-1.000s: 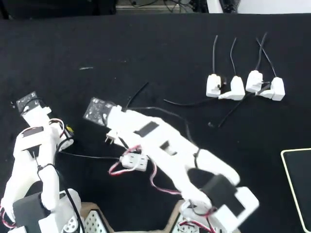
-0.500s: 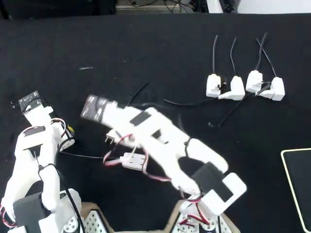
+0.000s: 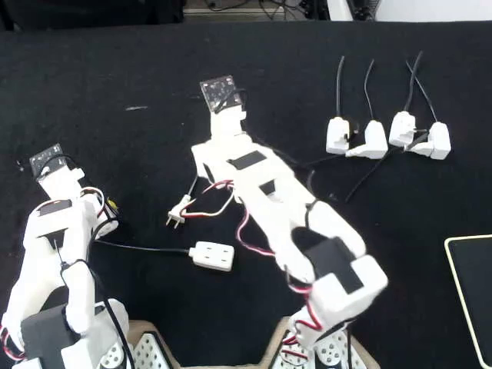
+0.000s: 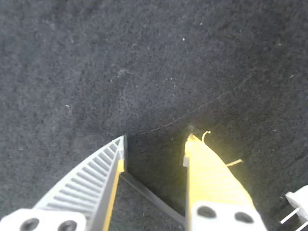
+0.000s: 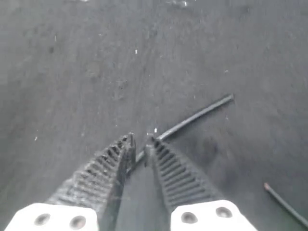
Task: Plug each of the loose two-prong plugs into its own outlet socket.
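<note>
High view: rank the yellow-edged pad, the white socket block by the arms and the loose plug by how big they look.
Largest: yellow-edged pad, even though the frame edge cuts it off.
Middle: white socket block.
Smallest: loose plug, much smaller than the block.

You have a desk (image 3: 92,61) covered in black cloth filling most of the high view. At the right edge, low in the frame, sits a dark flat panel with a pale rim (image 3: 470,284), cut off by the border. A small pale scrap (image 3: 136,108) lies in the upper left, and dark cables (image 3: 265,9) run behind the desk's far edge at the top.
</note>
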`<act>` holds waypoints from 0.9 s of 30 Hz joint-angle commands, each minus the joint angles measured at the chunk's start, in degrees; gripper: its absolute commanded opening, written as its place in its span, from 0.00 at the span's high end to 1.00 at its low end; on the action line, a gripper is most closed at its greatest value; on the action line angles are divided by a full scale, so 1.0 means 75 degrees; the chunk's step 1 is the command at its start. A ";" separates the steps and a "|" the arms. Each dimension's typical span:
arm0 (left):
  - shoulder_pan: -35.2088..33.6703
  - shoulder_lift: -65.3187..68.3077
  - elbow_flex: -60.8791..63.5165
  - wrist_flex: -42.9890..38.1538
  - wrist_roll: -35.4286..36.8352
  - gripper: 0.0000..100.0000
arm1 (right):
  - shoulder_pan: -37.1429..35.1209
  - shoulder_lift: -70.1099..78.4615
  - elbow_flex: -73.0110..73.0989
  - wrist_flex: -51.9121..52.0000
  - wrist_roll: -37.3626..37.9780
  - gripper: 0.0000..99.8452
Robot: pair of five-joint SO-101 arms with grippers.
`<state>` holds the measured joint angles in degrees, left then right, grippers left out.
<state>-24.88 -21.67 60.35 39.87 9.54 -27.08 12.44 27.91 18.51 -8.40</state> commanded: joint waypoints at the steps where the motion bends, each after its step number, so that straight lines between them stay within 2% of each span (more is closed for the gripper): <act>1: 0.0100 -0.0035 -0.0205 -0.0059 0.0070 0.79 | -0.0234 0.0545 -0.0440 -0.1102 -0.0094 0.93; 5: 0.0100 -0.0035 -0.0205 -0.0035 0.0070 0.79 | -0.0176 0.1061 -0.1084 -0.0879 -0.0117 0.96; 18: 0.0088 -0.0105 -0.0170 -0.0023 0.0070 0.79 | 0.0211 0.2127 -0.3979 0.5697 -0.0059 0.98; 20: 0.0088 -0.0105 -0.0170 -0.0023 0.0070 0.79 | 0.0270 0.2198 -0.4355 0.6459 0.0305 0.98; 24: 0.0088 -0.0105 -0.0170 -0.0023 0.0070 0.79 | 0.0199 0.2010 -0.4905 0.7478 0.0656 0.98; 27: 0.0088 -0.0105 -0.0170 -0.0023 0.0070 0.79 | 0.0199 0.1635 -0.5011 0.7349 0.0668 0.98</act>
<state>-24.88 -21.67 60.35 39.87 9.54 -26.37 29.58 -6.02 73.45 -4.09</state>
